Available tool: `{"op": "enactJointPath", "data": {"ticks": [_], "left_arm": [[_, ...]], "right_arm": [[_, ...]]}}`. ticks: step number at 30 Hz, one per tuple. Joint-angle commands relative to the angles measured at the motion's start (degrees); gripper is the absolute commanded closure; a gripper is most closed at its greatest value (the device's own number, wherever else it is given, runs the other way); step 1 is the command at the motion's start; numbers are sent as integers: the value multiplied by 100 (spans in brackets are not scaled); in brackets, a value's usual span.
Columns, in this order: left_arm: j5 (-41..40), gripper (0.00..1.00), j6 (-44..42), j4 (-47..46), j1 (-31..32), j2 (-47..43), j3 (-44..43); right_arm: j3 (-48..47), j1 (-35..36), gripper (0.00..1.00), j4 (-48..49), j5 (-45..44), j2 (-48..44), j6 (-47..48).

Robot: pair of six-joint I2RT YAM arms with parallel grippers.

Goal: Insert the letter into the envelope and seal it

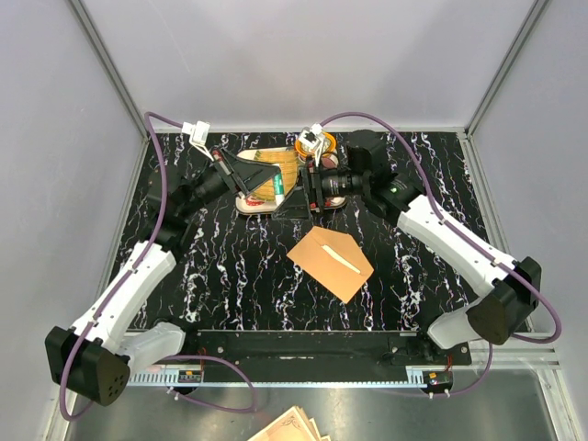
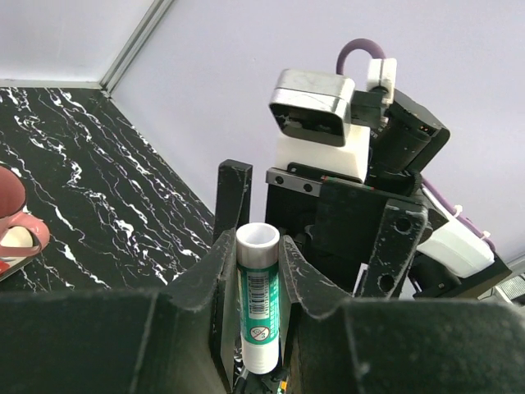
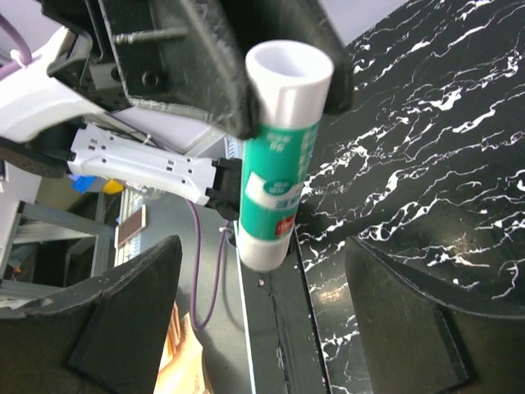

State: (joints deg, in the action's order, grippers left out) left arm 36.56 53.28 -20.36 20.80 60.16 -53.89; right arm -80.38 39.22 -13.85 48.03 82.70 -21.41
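While the left gripper (image 2: pixel 258 246) presses its two black fingers (image 2: pixel 205 275) against a glue stick (image 2: pixel 260 304), the green-and-white tube sits lengthwise in the pinch. Its white end pokes out past the fingertips, and its barcode label faces the left wrist camera. Directly opposite, the right gripper (image 3: pixel 271 283) is spread wide. In the right wrist view its fingers (image 3: pixel 131 316) stand on either side of the tube with a gap on each side, touching nothing. Seen from above, the two grippers meet nose to nose at the back of the table (image 1: pixel 230 266), a black surface veined with white, and they hang over a white tray (image 1: pixel 250 206) there. What else lies in the tray is too small and too covered by the arms to name. Nearer the arm bases, well apart from both grippers, the envelope (image 1: pixel 322 253) lies flat in the middle of the table, turned at an angle, with its pointed flap toward the tray. A thin pale sliver crosses its orange-tan face. Whether that sliver is an edge of the letter cannot be told, and no separate sheet can be made out on the table. Beyond the near edge, below the arm bases, the corner of a beige paper stack (image 1: pixel 292 425) with a printed ornate border rests on a grey surface.
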Motion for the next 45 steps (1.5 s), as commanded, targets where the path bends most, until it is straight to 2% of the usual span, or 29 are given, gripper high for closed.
{"op": "enactJointPath", "data": {"ticks": [1, 2, 7, 8, 12, 13, 24, 35, 45], "left_arm": [[-114, 100, 218, -469, 30, 22, -69], [-114, 100, 227, -469, 30, 22, -69], [-140, 100, 288, -478, 21, 4, -52], [-166, 100, 306, -478, 30, 4, -43], [-254, 100, 341, -408, -40, 22, -52], [-246, 100, 367, -425, -84, 39, -78], [-430, 100, 508, -610, -383, 470, -526], [-843, 100, 693, -469, -638, 593, -561], [-1019, 100, 851, -521, -928, 655, -605]], "right_arm": [[-321, 85, 19, 751, -83, 89, -425], [-329, 86, 28, 787, -83, 98, -486], [-312, 94, 58, 813, -127, 133, -505], [-303, 103, 69, 813, -136, 115, -496], [-119, 103, 98, 796, -127, 63, -461], [-66, 103, 100, 778, -127, 36, -461], [786, 173, 100, 743, -101, -350, -426], [1235, 455, 100, 822, -601, -562, -583], [1481, 824, 100, 971, -611, -447, -794]]}}
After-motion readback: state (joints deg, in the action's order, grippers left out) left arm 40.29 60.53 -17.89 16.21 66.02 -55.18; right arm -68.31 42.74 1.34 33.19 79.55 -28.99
